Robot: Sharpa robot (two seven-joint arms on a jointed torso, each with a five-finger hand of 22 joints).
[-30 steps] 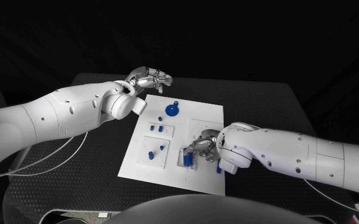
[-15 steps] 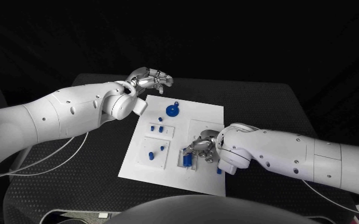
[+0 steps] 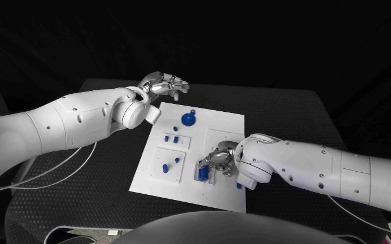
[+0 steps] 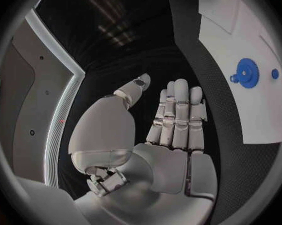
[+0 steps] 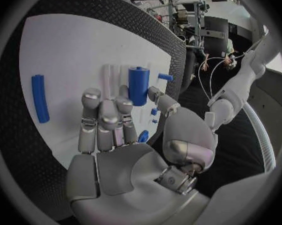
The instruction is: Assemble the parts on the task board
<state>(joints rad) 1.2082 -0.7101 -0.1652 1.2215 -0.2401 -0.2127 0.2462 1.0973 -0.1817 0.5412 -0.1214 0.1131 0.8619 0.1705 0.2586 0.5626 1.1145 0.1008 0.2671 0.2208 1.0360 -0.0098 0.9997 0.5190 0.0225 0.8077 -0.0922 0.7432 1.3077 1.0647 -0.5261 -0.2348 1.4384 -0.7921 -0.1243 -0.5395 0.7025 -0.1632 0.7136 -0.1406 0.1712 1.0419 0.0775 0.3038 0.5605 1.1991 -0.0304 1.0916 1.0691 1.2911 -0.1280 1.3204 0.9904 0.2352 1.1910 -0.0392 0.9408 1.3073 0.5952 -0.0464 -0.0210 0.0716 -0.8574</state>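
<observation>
Barely moved: right hand (image 3: 220, 162) fingers spread over blue cylinder (image 5: 138, 85) on flat white board (image 3: 224, 128); left hand (image 3: 164, 85) open, empty.

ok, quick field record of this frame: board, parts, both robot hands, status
board: white task board on the black table
parts: blue gear at the far end; blue cylinder; blue rod lying flat
left robot hand: off the board's far corner, fingers straight, holding nothing
right robot hand: over the near end, fingers by the cylinder; grip unclear
status: assembly unfinished
</observation>
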